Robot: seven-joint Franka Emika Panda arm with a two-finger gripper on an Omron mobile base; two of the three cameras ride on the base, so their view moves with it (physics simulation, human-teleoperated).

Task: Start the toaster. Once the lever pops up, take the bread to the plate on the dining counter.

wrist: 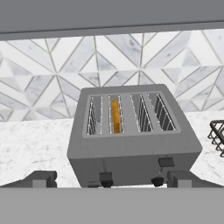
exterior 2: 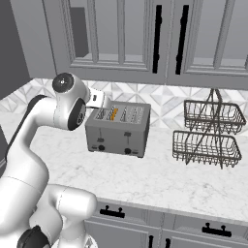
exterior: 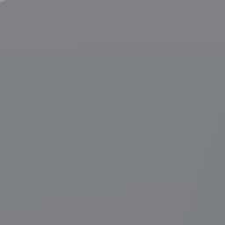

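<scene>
Gripper (wrist: 112, 178) sits low in hand view, fingers (wrist: 41, 178) spread wide w/ nothing between them, one tip each side of the toaster's front face. Just past the tips: grey 4-slot toaster (wrist: 131, 144) on white marble wall counter (exterior 2: 160, 179), two levers and two dark knobs on its front; left lever (wrist: 105, 176) looks lower than right lever (wrist: 166, 162). Bread (wrist: 115, 114) stands on edge inside 2nd slot from left, only its golden-orange top edge showing; same orange sliver (exterior 2: 114, 114) seen in right base view. In that view the arm reaches over toward the toaster's left end. Two-tier wire basket (exterior 2: 208, 131) stands to the toaster's right, apart from it. Behind: diamond-tile backsplash (wrist: 52, 65), then grey upper cabinets (exterior 2: 145, 38) w/ black handles.
</scene>
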